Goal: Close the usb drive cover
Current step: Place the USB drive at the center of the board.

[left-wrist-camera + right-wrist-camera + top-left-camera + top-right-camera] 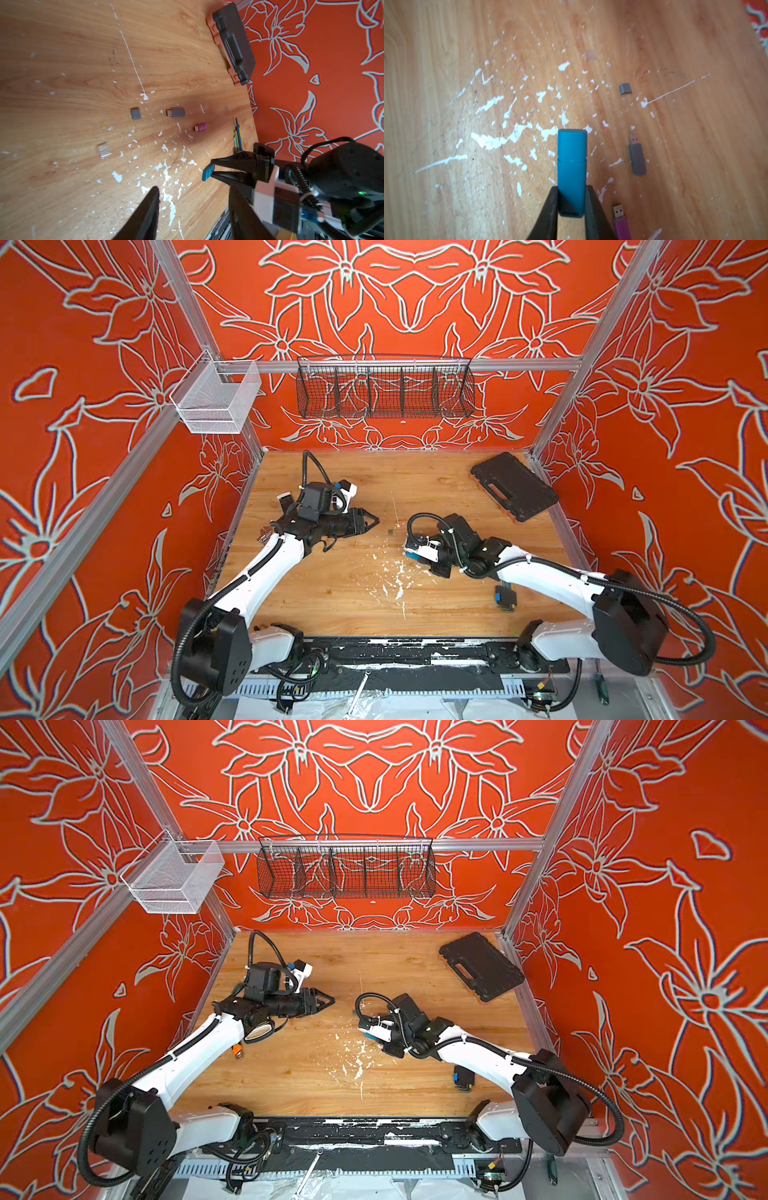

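Observation:
The blue usb drive (572, 166) is clamped at its rear end between the fingers of my right gripper (571, 189), above the table. Its cover (572, 143) sits on the front end, with a thin seam showing where it meets the body. In the left wrist view the same drive (207, 172) sticks out of the right gripper (212, 171). My left gripper (193, 199) stands open with nothing between its fingers, a short way from the drive. It appears in both top views (372, 522) (328, 1001). In the top views the right gripper's jaws are hidden under its wrist.
A grey usb drive (637, 158), a grey cap (625, 88) and a pink drive (622, 222) lie uncapped on the paint-flecked wooden table (332, 605). A clear cap (104, 149) lies apart. A black case (515, 485) sits at the back right. A bundle of coloured sticks (505, 597) lies near the right arm.

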`<state>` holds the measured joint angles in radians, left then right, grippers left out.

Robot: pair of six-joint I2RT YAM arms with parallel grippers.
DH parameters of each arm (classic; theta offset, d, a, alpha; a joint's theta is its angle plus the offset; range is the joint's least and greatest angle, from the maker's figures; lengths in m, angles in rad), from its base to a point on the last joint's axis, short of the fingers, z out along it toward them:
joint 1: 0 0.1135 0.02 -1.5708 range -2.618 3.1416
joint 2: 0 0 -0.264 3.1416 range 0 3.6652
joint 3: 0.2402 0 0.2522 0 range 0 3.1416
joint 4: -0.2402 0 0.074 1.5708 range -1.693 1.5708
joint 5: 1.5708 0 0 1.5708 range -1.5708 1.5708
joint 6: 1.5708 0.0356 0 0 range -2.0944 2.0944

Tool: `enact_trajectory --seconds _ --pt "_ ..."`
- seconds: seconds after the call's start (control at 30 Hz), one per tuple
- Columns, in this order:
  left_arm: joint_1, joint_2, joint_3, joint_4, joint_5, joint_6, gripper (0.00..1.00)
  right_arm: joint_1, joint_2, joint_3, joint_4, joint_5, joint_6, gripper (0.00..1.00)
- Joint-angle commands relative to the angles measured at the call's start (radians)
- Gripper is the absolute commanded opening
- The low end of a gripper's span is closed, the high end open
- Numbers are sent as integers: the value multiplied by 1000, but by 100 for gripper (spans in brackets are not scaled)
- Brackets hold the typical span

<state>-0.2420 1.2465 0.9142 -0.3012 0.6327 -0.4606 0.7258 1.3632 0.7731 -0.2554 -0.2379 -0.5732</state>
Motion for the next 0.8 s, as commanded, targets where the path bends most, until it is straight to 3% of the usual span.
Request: enact_trajectory --seconds 0.0,0.2,0.4,0.6,0.77 --pt "6 -11 -17 -32 -32 29 52 0 46 24 -113 37 -67 11" --pt "6 -34 -40 -36 -63 22 52 0 141 48 -132 48 -62 14" --pt "6 -53 -42 -69 -86 28 52 1 185 61 -124 73 -36 25" --pt "6 -68 -40 -98 -107 45 52 1 137 50 -98 92 -26 40" --pt "6 -38 10 -125 -110 73 52 -3 -1 52 -61 103 1 45"
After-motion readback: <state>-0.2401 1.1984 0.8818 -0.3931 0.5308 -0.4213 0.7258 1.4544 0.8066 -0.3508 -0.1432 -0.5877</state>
